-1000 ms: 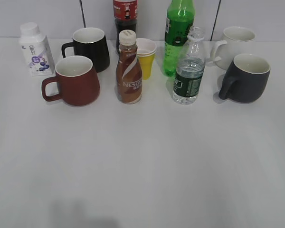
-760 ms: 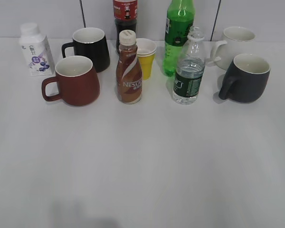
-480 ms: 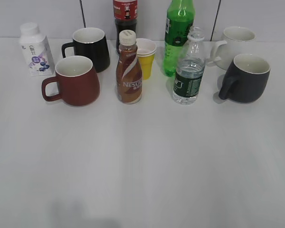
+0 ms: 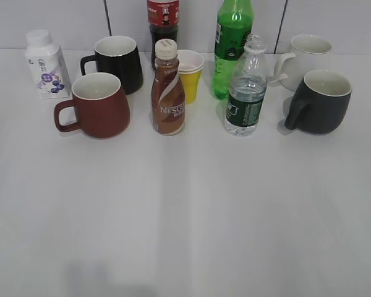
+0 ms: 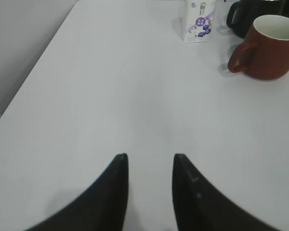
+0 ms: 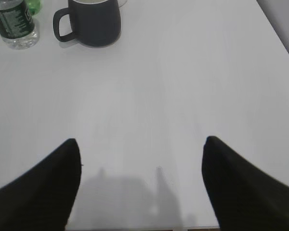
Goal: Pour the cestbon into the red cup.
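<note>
1. The cestbon (image 4: 245, 93) stands upright and uncapped, just right of the Nescafe bottle (image 4: 167, 93) and in front of the green soda bottle (image 4: 231, 43).
2. Your right gripper (image 6: 142, 180) hangs wide open and empty; take the bottle at its label, clear of the dark grey mug (image 4: 320, 101).
3. Your left gripper (image 5: 149, 192) is narrowly parted, empty.
4. The red cup (image 4: 99, 105) sits far left; carry level.

The cola bottle (image 4: 162, 18) and green bottle (image 4: 232, 43) lose their tops at the exterior view's upper edge, the cestbon (image 6: 13, 26) is cut at the right wrist view's top, and the carton's (image 4: 46, 65) print is unreadable.
</note>
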